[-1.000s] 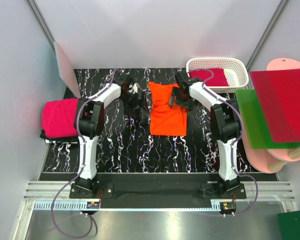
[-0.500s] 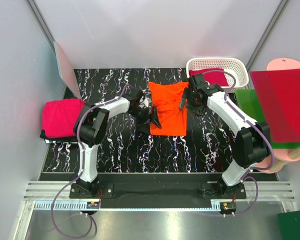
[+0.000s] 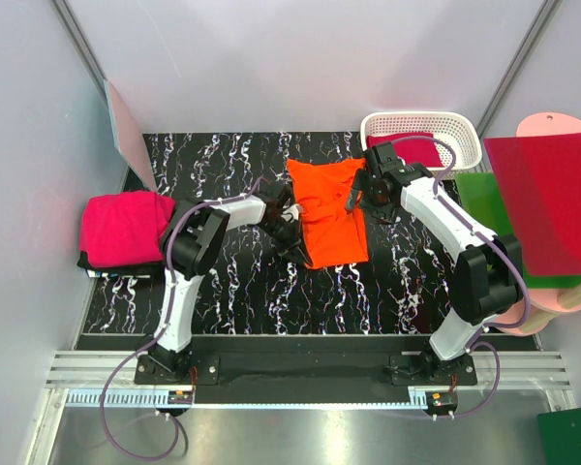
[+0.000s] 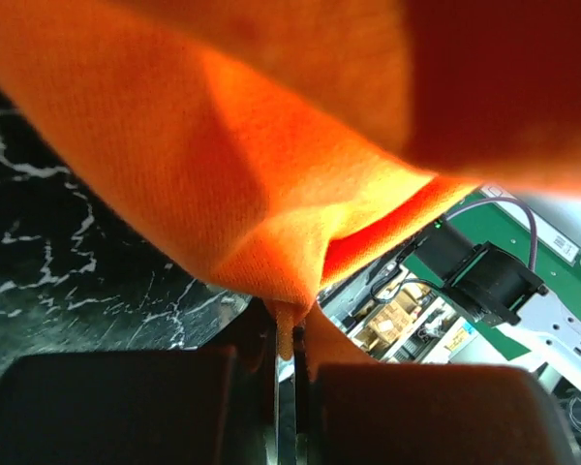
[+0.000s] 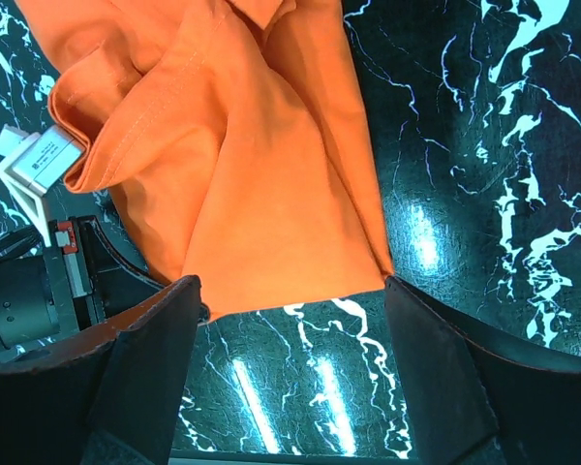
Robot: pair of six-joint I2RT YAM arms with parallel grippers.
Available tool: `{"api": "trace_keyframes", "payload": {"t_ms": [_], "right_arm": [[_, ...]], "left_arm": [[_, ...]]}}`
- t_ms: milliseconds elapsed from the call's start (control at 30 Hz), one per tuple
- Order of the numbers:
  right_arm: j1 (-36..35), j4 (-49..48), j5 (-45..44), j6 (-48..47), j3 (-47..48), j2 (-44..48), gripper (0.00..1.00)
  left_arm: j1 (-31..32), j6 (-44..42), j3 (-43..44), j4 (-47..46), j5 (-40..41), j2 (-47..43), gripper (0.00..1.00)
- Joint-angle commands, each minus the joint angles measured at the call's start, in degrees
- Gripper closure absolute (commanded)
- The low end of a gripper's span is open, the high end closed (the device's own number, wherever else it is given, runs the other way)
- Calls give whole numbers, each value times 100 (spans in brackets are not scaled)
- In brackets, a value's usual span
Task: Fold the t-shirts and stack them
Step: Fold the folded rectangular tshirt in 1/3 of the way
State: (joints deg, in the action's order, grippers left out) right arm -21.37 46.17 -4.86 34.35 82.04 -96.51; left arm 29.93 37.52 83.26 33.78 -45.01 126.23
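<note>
The bright orange t-shirt [image 3: 331, 221] lies half-folded and rumpled at the middle of the black marbled table [image 3: 242, 291]. My left gripper [image 3: 295, 242] sits low at its left edge, shut on a pinch of orange hem [image 4: 285, 334], with the cloth [image 4: 203, 165] draped over the fingers. At the shirt's upper right edge hovers my right gripper [image 3: 356, 199], open; its fingers [image 5: 145, 373] straddle the shirt's end [image 5: 261, 194] without touching it. A folded magenta t-shirt [image 3: 121, 228] rests at the table's left edge. Another crimson t-shirt [image 3: 418, 150] lies in the white basket [image 3: 465, 131].
A red plastic sheet [image 3: 552, 199] and a green one [image 3: 489, 237] lie on pale pink boards [image 3: 552, 305] off the right side. A pale board [image 3: 126, 131] leans at the back left corner. White walls enclose the table on three sides.
My left gripper moved right to the orange shirt's left edge and shut on the hem. The shirt's lower left part shifted and lifted a little. The right gripper settled at the upper right edge.
</note>
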Motion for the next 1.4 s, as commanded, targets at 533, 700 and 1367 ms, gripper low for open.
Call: {"api": "trace_keyframes", "payload": {"t_ms": [533,700,1367], "right_arm": [[27,-582,1380,-350,-65,-587,25],[18,-1145,1620,-367,-22,-948,38],[18,-1321,1734,-684,1385,-2425,67]], "left_arm": [[-58,-1476,-584,1773,2057,-1786,1],[-286,-1247,-329,1711,2549,-1919,1],[-805,-1097,550,1649,2647,-1022,1]]}}
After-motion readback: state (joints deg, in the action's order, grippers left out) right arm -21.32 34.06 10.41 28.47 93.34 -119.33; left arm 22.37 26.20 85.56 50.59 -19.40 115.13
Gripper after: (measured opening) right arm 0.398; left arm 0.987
